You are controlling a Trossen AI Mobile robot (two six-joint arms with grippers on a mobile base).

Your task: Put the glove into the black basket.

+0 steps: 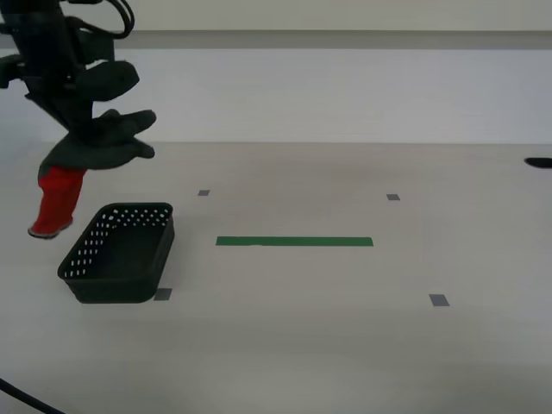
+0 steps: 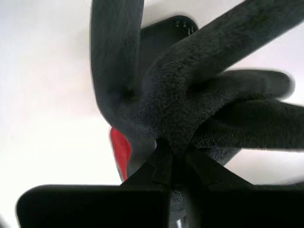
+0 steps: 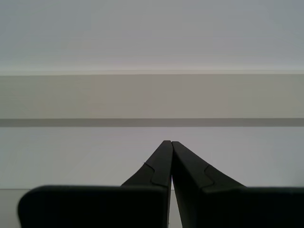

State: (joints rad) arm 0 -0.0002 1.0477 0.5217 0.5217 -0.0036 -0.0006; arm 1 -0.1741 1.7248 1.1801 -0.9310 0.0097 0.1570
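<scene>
While the glove (image 1: 99, 142) hangs above and just left of the basket (image 1: 121, 252) at the exterior view's left, risk: its red cuff (image 1: 58, 203) dangles outside the left rim, so release here would likely drop it onto the table (image 1: 345, 345) or drape it over the wall. Basket: black, perforated, open side up, near left of table. My second gripper (image 2: 171, 159): jaws pinched tight on the glove's dark palm. My first gripper (image 3: 170, 156): jaws together, holding nothing, facing a wall.
</scene>
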